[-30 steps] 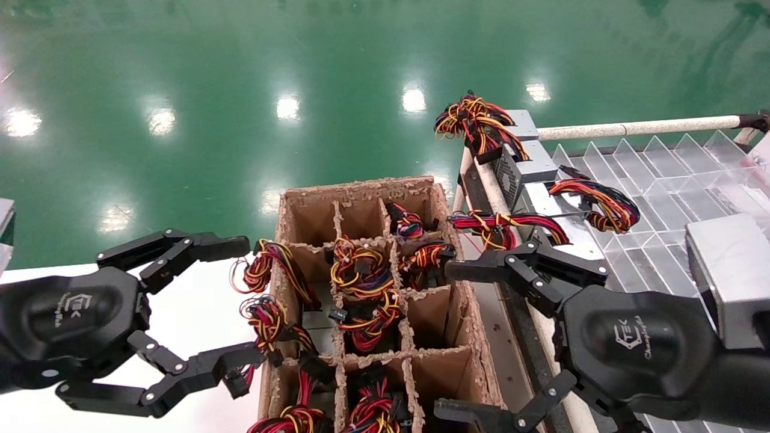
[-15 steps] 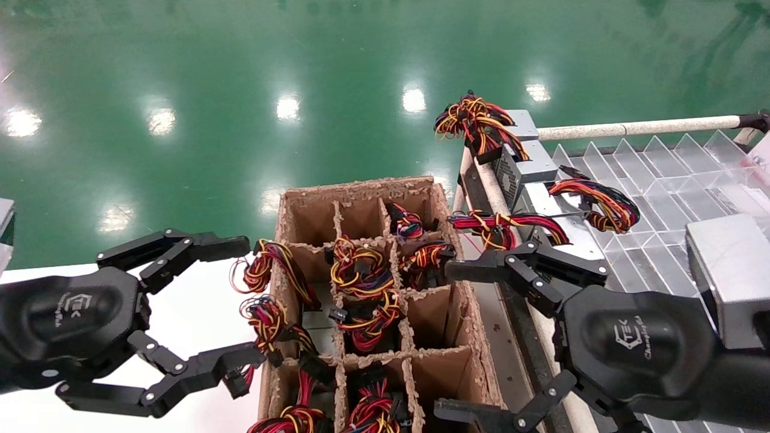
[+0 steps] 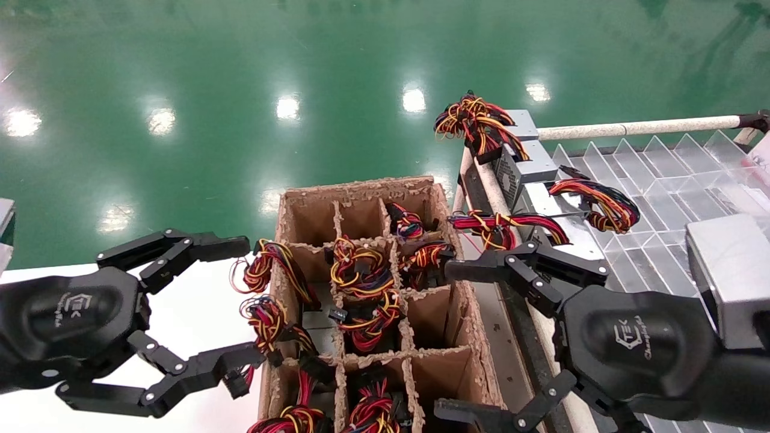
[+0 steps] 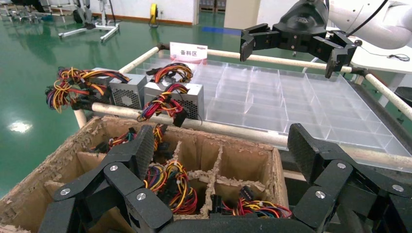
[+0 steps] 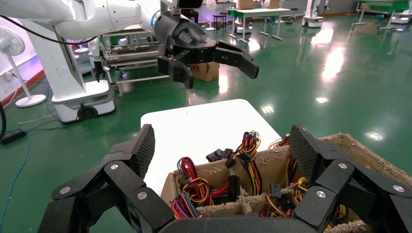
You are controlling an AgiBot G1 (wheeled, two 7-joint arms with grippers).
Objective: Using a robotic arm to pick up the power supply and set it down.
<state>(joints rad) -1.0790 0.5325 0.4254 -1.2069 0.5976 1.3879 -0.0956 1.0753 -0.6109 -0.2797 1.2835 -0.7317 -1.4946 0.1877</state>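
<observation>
Several power supplies sit down in the cells of a brown cardboard divider box [image 3: 361,187]; mostly their red, yellow and black wire bunches [image 3: 360,269] show. Two more power supplies [image 3: 530,163] lie as silver boxes at the clear tray's corner, also in the left wrist view [image 4: 127,92]. My right gripper [image 3: 452,341] hangs open over the box's right side, nothing between its fingers. In its own view [image 5: 223,145] the wires lie below. My left gripper [image 3: 240,304] is open beside the box's left wall, empty, as its own view [image 4: 221,150] shows.
A clear plastic divider tray [image 3: 649,180] on a tube-framed rack [image 3: 637,127] stands to the right of the box. A white table [image 3: 192,313] lies under my left gripper. Green floor stretches beyond. Loose wire bunches [image 3: 264,270] hang over the box's left wall.
</observation>
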